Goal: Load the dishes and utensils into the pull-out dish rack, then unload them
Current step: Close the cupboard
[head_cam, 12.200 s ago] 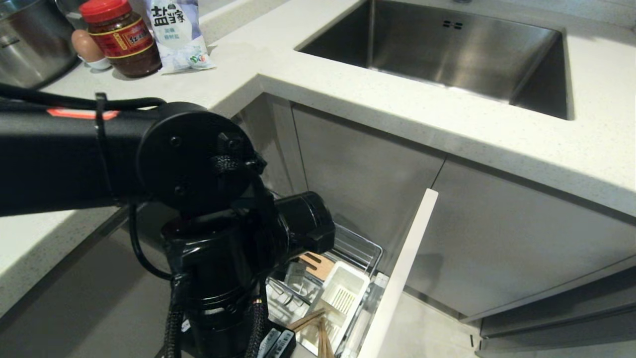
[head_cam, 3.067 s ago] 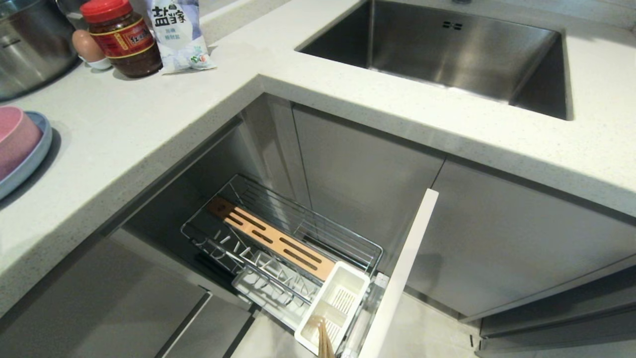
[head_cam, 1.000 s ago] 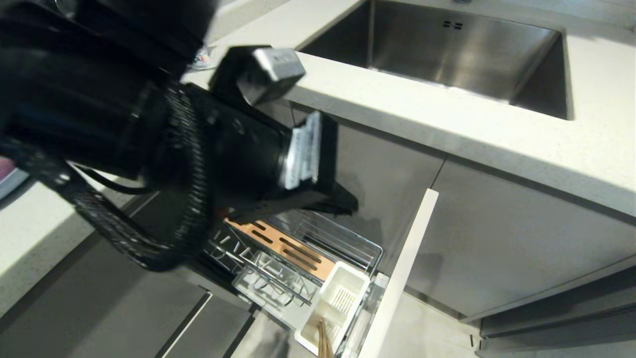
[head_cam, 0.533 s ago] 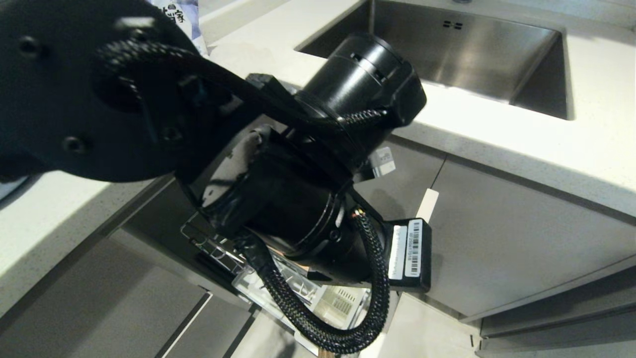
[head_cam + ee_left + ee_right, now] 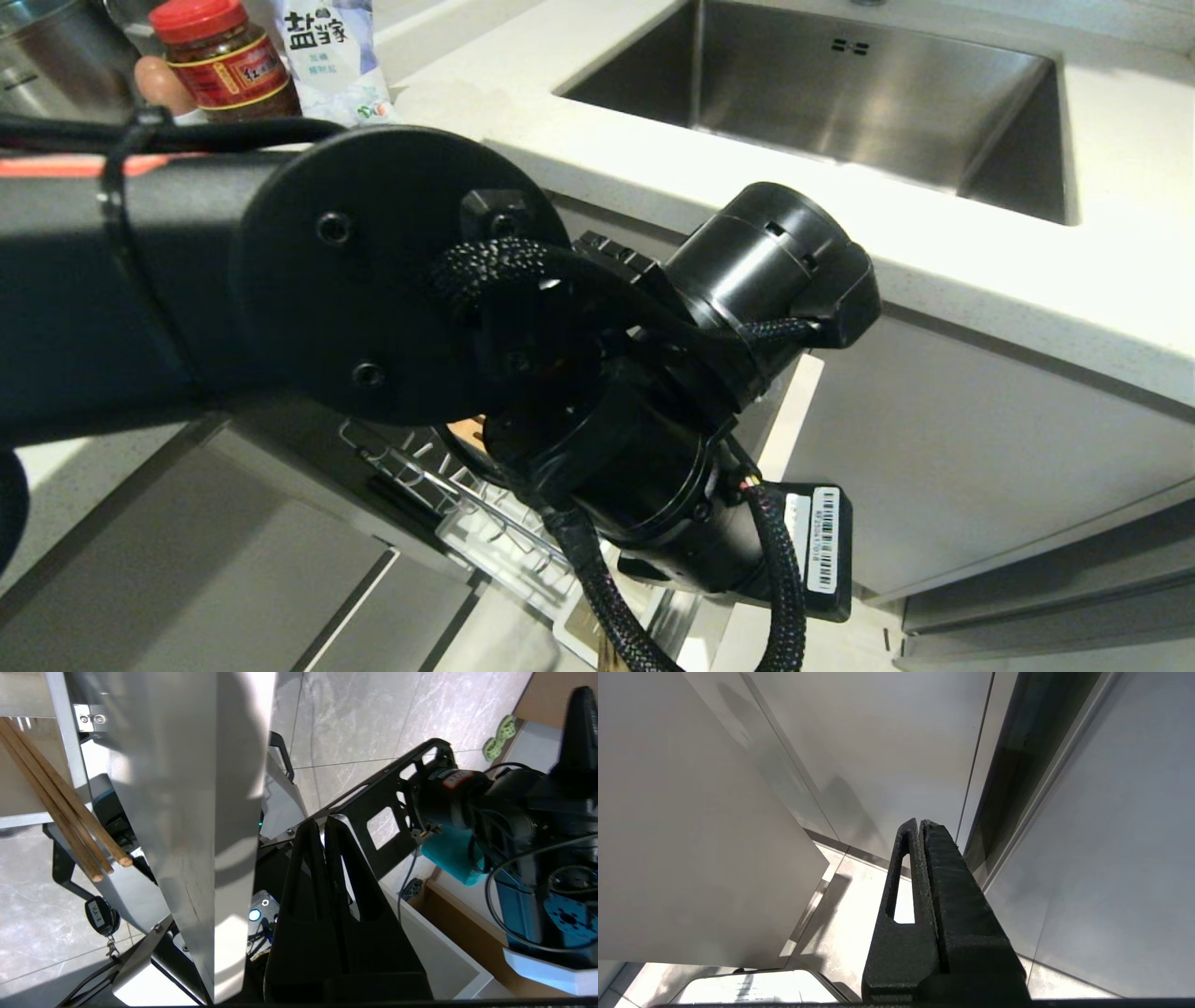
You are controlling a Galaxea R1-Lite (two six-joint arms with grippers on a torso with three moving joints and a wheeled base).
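Head view: bag (image 5: 329,56) marked "盐"

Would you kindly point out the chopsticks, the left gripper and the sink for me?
chopsticks (image 5: 60,807), left wrist view, on the middle of the wooden shafts.
left gripper (image 5: 322,823), left wrist view, at the tips of its shut fingers.
sink (image 5: 840,103), head view, on the bare steel basin wall.

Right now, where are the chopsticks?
The chopsticks stand in the white cutlery caddy at the front end of the pull-out rack, just behind the pale cabinet front. The left arm mostly blocks them in the head view.
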